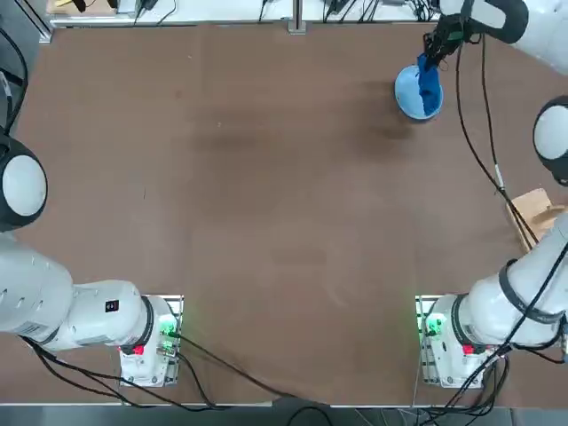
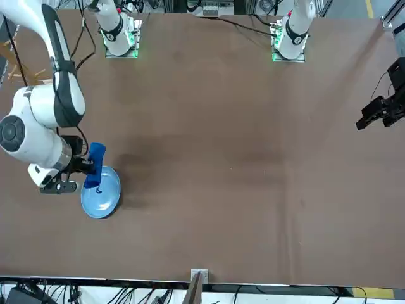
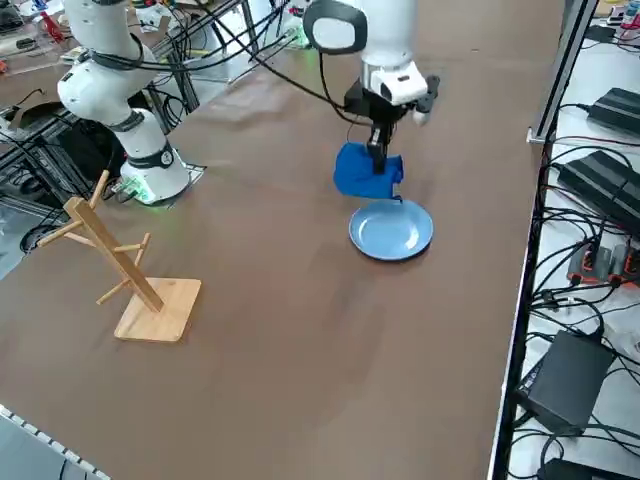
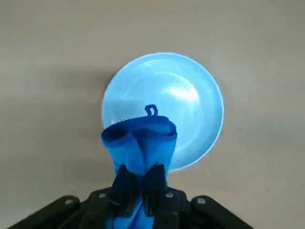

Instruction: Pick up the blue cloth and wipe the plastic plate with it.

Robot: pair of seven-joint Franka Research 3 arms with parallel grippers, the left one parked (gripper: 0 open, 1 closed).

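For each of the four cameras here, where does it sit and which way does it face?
Top: overhead, looking down; both arm bases at the bottom, plate at far right.
Front: across the table, facing the robot; right gripper holds the cloth.
Right side: raised, looking diagonally; wooden rack nearest.
Wrist: on the right arm, looking past its fingers.
All four share cloth and plate.

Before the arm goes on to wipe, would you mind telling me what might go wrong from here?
The right gripper pinches only a bunched part of the blue cloth, which hangs in a narrow fold, so it may slip out or wipe just a strip.

The plastic plate lies loose on the bare table, so rubbing could push it along instead of cleaning it.

The cloth hangs over the plate's edge in the top view, so pressing there might tip the plate.
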